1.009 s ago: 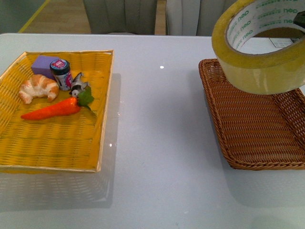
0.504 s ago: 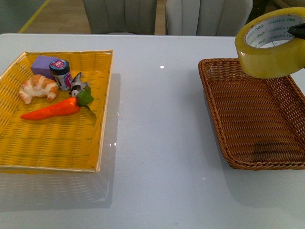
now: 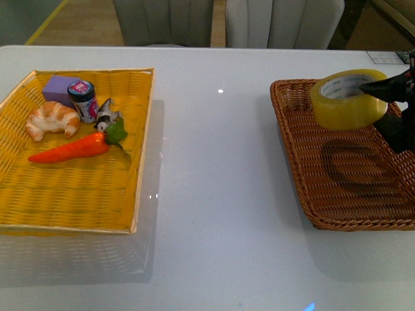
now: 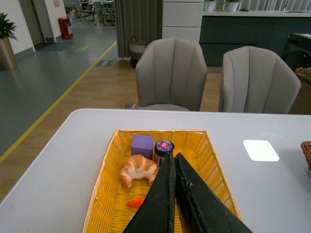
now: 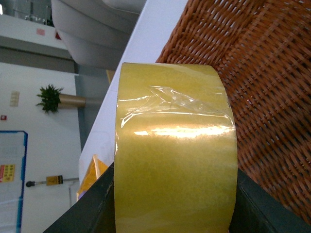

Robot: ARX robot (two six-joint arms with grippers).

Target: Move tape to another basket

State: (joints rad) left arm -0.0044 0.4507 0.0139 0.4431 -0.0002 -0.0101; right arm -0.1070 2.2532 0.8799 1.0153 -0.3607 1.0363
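The tape (image 3: 345, 102), a wide yellowish roll with a white core and green print, hangs tilted just above the far end of the dark brown wicker basket (image 3: 293, 150) at the table's right. It throws a ring-shaped shadow on the basket floor. My right gripper (image 3: 384, 103) comes in from the right edge and is shut on the tape. In the right wrist view the tape (image 5: 175, 160) fills the space between the black fingers (image 5: 97, 206) of the right gripper (image 5: 177, 206), with the basket (image 5: 265, 73) weave behind it. My left gripper (image 4: 173, 162) is shut and empty, held back on the near side of the yellow tray.
A flat yellow woven tray (image 3: 78, 194) on the left of the white table holds a croissant (image 3: 52, 118), a carrot (image 3: 71, 149), a purple block (image 3: 59, 87) and a small jar (image 3: 83, 99). Grey chairs (image 3: 259, 23) stand behind the table's far edge.
The tape has moved away from the camera and downward with my right gripper, from high and close up to low over the basket's far end. The tray's contents have not moved.
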